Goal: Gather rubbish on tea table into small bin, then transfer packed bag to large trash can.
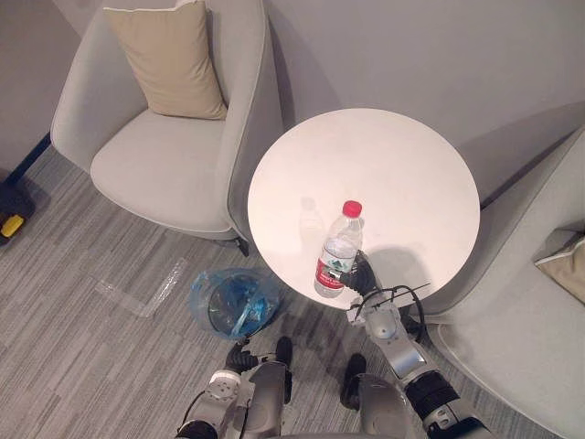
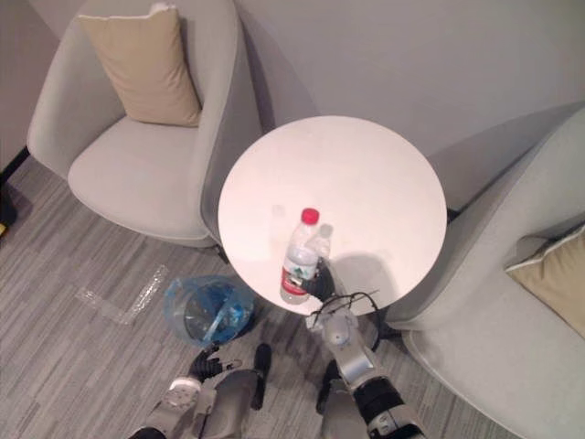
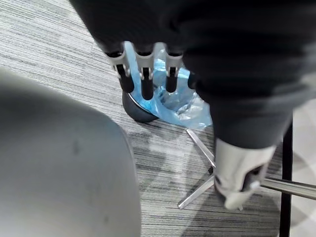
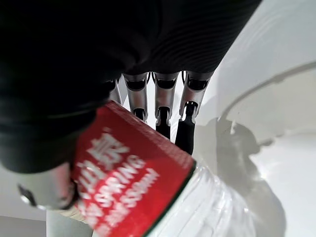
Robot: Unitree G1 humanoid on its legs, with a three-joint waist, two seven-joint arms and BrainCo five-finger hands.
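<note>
A clear plastic water bottle (image 1: 338, 251) with a red cap and red label stands upright near the front edge of the round white tea table (image 1: 402, 174). My right hand (image 1: 364, 274) reaches over that edge and is closing on the bottle's lower part. In the right wrist view its fingers (image 4: 163, 113) pass behind the bottle (image 4: 133, 182) and the thumb presses on the label. The small bin (image 1: 233, 302), lined with a blue bag, sits on the floor left of the table. My left hand (image 1: 236, 357) hangs open low beside it, fingers (image 3: 144, 79) pointing at the bin (image 3: 163, 98).
A grey armchair (image 1: 155, 165) with a beige cushion (image 1: 169, 59) stands at the left. Another grey armchair (image 1: 539, 347) with a cushion (image 1: 567, 265) is at the right. A clear plastic strip (image 1: 137, 293) lies on the carpet. The table's metal legs (image 3: 197, 192) spread near the bin.
</note>
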